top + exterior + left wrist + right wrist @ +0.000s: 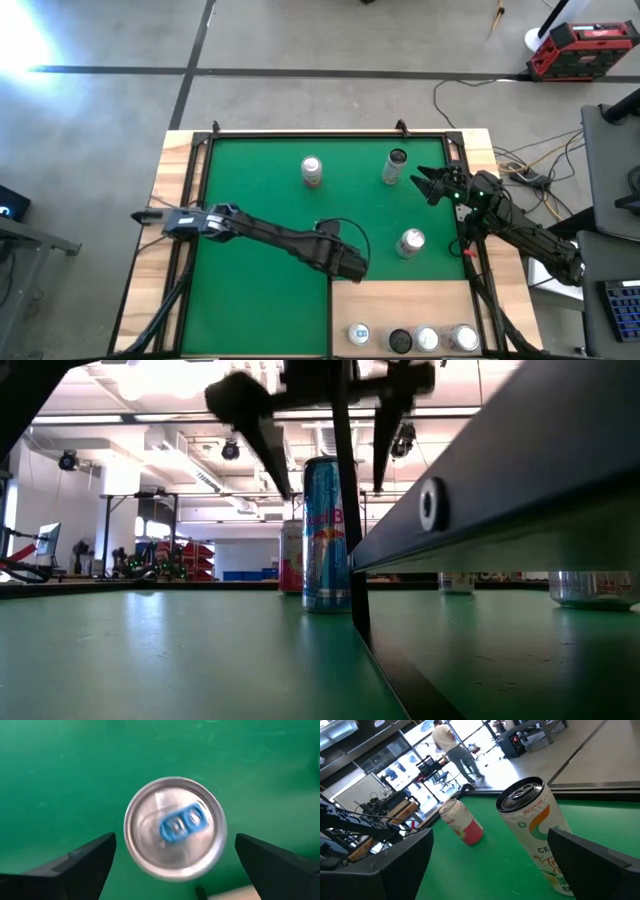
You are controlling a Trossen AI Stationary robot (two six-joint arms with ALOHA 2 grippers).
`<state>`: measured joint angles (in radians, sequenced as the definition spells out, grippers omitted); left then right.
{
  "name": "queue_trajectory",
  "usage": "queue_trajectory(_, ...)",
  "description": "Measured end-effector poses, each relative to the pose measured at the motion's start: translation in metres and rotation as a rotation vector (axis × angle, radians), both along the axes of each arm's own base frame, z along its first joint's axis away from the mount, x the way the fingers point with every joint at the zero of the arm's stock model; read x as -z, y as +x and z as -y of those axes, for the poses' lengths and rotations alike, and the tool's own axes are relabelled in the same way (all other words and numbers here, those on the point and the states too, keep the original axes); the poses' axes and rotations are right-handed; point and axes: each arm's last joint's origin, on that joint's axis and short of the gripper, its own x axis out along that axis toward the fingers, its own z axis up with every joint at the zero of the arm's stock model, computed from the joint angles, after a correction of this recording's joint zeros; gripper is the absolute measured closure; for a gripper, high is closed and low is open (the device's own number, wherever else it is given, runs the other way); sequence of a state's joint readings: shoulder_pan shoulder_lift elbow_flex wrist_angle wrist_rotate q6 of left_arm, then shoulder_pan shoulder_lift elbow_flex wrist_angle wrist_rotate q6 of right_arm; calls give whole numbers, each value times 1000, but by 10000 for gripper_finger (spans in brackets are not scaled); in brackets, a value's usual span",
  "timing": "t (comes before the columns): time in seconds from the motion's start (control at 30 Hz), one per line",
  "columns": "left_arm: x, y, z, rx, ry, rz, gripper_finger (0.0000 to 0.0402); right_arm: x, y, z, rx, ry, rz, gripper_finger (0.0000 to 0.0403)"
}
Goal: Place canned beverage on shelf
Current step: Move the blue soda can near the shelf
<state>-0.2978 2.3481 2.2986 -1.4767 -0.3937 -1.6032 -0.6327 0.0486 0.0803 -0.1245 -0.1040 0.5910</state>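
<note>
Currently: left gripper (172, 865) above blue-tabbed can (175, 827), fingers spread wide on either side, not touching | can upright on green mat (260, 200) just beside shelf (400, 300) edge | right gripper (490, 865) parted, near white-orange can (535, 825).

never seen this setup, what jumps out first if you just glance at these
The left hand hangs open right over a can with a blue tab, near the shelf's far edge. The right hand is open too, at the mat's right side, facing a white and orange can with a pink can beyond. Four cans already line the shelf's near edge.
</note>
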Motion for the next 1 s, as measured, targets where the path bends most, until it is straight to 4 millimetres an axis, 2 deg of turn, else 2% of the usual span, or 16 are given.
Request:
queue_trajectory(0.1, -14, -1, -2, -18, -48, 10, 15, 0, 0, 0, 0, 0, 0, 19)
queue_trajectory(0.27, -20, -4, -8, -54, -126, -13, 13, 0, 0, 0, 1, 0, 0, 19)
queue_trajectory(0.43, -19, -3, -18, -81, -198, -46, 13, 0, 0, 0, 1, 0, 0, 19)
queue_trajectory(1.0, -17, 5, -50, -163, -239, -41, 13, 0, 0, 0, 0, 0, 0, 19)
